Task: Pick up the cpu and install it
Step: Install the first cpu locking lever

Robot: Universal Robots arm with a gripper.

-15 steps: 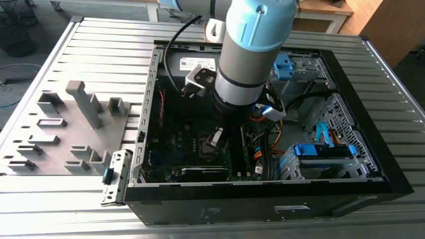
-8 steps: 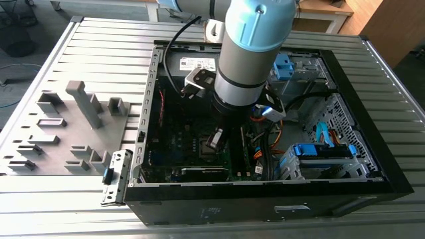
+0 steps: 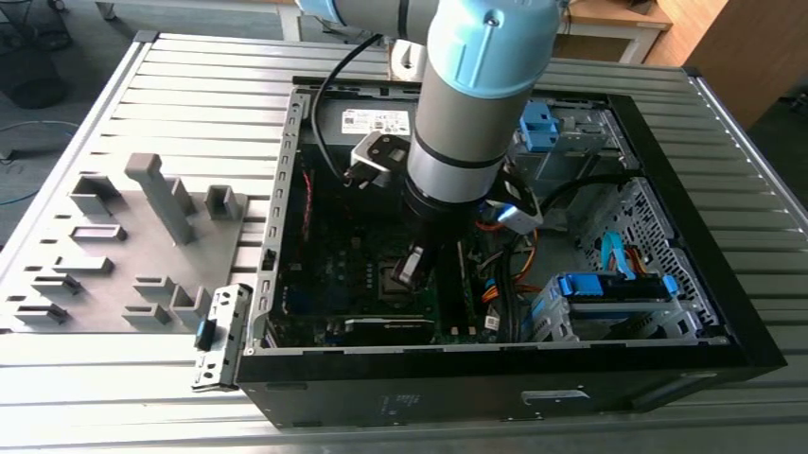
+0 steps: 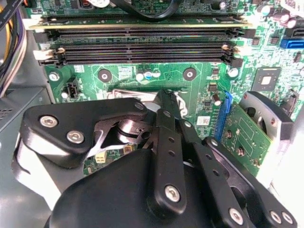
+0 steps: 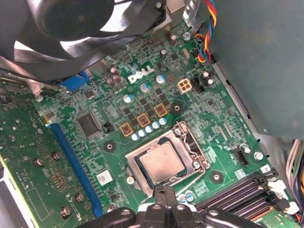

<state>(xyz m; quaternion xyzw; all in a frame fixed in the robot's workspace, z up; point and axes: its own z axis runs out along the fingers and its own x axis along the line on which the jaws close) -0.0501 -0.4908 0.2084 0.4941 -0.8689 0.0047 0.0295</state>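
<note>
Hovering low inside the open computer case (image 3: pixel 707 312), the arm holds its gripper (image 5: pixel 164 197) just above the motherboard (image 5: pixel 76 156), right at the edge of the processor socket. The cpu (image 5: pixel 161 163) lies flat in the socket frame (image 5: pixel 192 142), its pale metal face up and square to the opening, so it looks already seated. In the first wrist view the black fingertips (image 5: pixel 160 190) come together into a narrow point touching or nearly touching the cpu's near edge; they appear closed on nothing, with no chip between them. In the second wrist view the gripper linkage hides the socket, and the memory slots (image 4: pixel 142 47) run beyond it.

Judging by its look, the cpu is light, thin, rigid and smooth-faced, so it would slip easily and tolerates no bending or scraping on its underside. The sensible hold is across two opposite edges, kept level. On the bench in the exterior view, a grey fixture plate with holders lies right beside the case.
</note>
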